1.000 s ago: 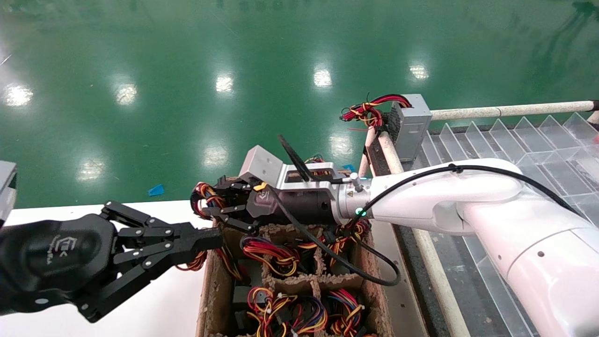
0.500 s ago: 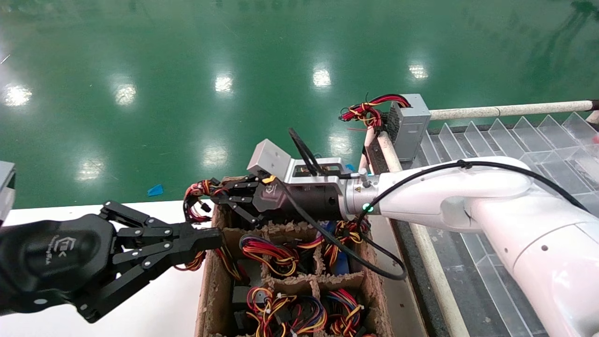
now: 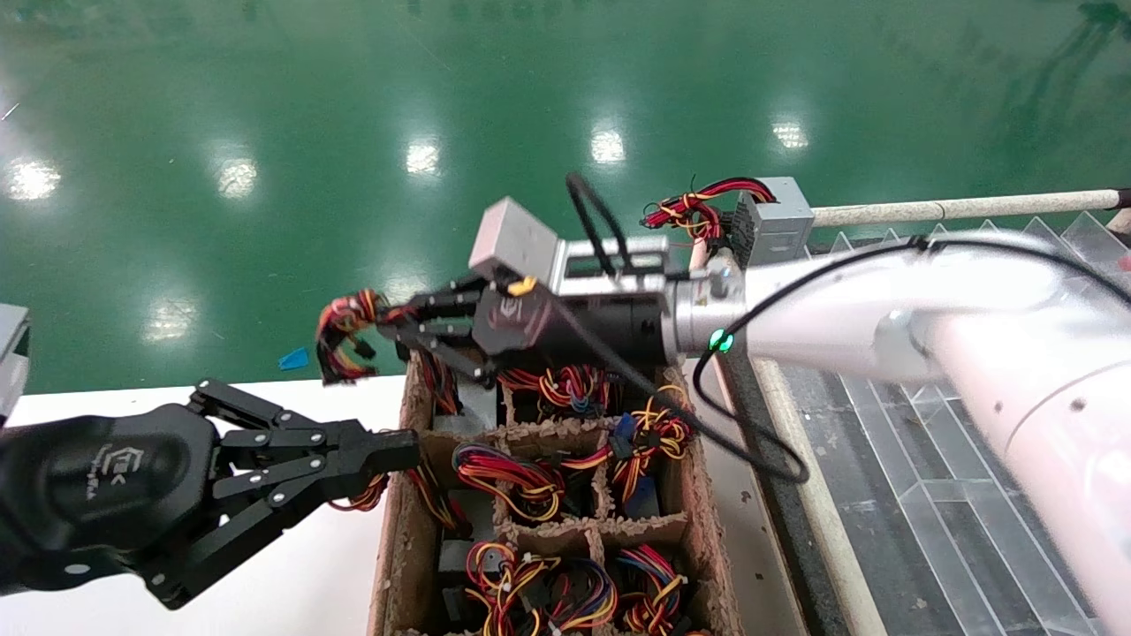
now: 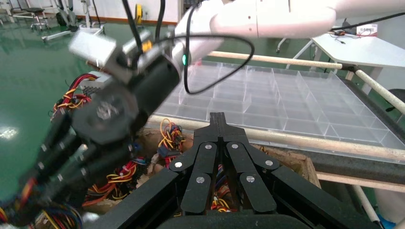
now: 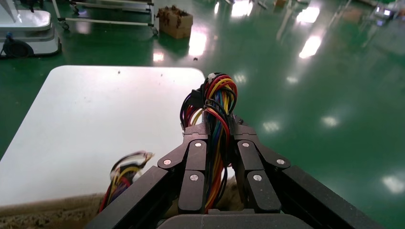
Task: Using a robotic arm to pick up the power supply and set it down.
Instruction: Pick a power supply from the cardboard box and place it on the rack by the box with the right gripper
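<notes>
Right tool (image 3: 402, 329): over the far end of the cardboard crate (image 3: 402, 530), fingers clamped on the wire bundle (image 5: 216, 107) alone.
Power supply (image 3: 473, 402): its grey body barely shows in the crate's far cell, under the tool.
Left tool (image 3: 389, 450): idle at the crate's near-left edge above the white tabletop (image 3: 292, 574), fingers pressed together, empty.
Risk: wires may slip or strain; the body may snag on the dividers.
</notes>
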You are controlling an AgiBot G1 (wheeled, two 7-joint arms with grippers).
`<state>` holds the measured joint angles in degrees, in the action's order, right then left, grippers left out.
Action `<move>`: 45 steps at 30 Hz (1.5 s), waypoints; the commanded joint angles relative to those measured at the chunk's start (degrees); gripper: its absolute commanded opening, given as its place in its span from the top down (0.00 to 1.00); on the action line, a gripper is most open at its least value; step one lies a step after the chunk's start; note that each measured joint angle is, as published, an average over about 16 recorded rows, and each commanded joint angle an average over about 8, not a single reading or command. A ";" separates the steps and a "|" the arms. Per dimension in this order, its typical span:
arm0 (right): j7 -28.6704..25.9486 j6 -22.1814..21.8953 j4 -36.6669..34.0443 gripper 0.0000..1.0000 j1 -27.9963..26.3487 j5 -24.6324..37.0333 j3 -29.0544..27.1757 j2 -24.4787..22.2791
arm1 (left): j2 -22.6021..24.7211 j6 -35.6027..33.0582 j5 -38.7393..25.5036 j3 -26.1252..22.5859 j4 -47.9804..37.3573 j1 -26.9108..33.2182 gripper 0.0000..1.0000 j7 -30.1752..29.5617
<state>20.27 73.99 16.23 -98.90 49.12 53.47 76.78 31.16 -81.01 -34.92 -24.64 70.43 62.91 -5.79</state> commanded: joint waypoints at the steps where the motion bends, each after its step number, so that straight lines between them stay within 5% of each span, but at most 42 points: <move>1: 0.47 1.11 -0.38 1.00 -1.12 -0.40 -0.11 -0.10 | 0.00 0.00 0.00 0.00 0.00 0.00 1.00 0.00; 18: 8.33 9.22 -4.39 1.00 -17.33 0.69 0.09 -0.89 | 0.00 0.00 0.00 0.00 0.00 0.00 1.00 0.00; 32: 14.31 6.25 -11.59 1.00 -27.76 2.69 0.62 -4.34 | 0.00 0.00 0.00 0.00 0.00 0.00 1.00 0.00; 45: 15.40 1.23 -16.91 1.00 -34.15 5.81 2.57 -12.24 | 0.00 0.00 0.00 0.00 0.00 0.00 1.00 0.00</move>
<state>35.57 75.35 -0.53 -132.96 55.10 56.17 64.29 31.16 -81.01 -34.92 -24.64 70.43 62.91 -5.79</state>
